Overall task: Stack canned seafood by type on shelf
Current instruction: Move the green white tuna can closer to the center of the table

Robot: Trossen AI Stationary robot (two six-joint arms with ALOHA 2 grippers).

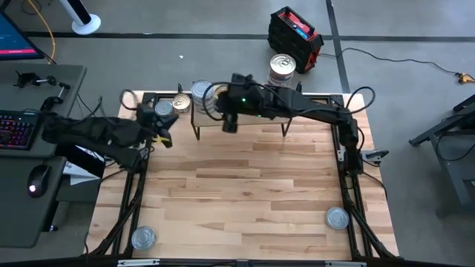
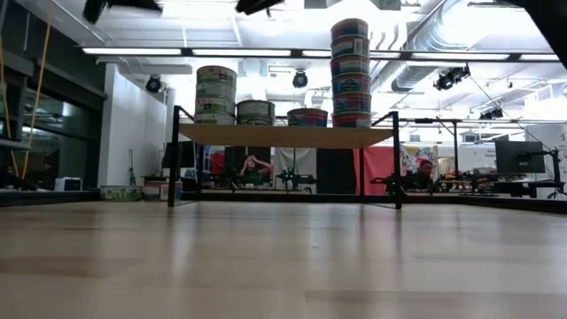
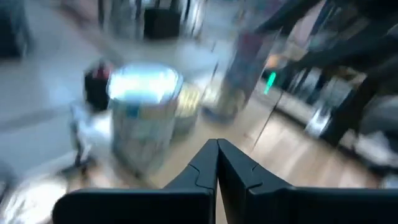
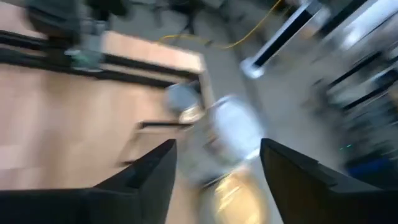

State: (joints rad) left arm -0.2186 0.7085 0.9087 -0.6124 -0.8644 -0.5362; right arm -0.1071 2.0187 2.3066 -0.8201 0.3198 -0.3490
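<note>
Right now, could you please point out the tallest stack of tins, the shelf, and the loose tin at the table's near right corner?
Tallest stack of tins [image 2: 350, 75]: low view, stack's middle.
Shelf [image 2: 283, 136]: low view, board's front edge.
Loose tin [image 1: 338, 217]: high view, lid centre.

Even, bright overhead light fills the high view; the worktop [image 1: 245, 193] shows only soft, faint shadows under the arms, and the picture is sharp to its edges. In the low view, ceiling strip lights [image 2: 266, 51] glare white across the upper frame, leaving the shelf [image 2: 283, 135] and the tin stacks [image 2: 350, 71] partly backlit, while the near worktop blurs at the bottom. Both wrist views are heavily motion-smeared: a tin's lid [image 3: 144, 82] flares white at upper left, and the tins [image 4: 227, 134] at centre are streaked.
</note>
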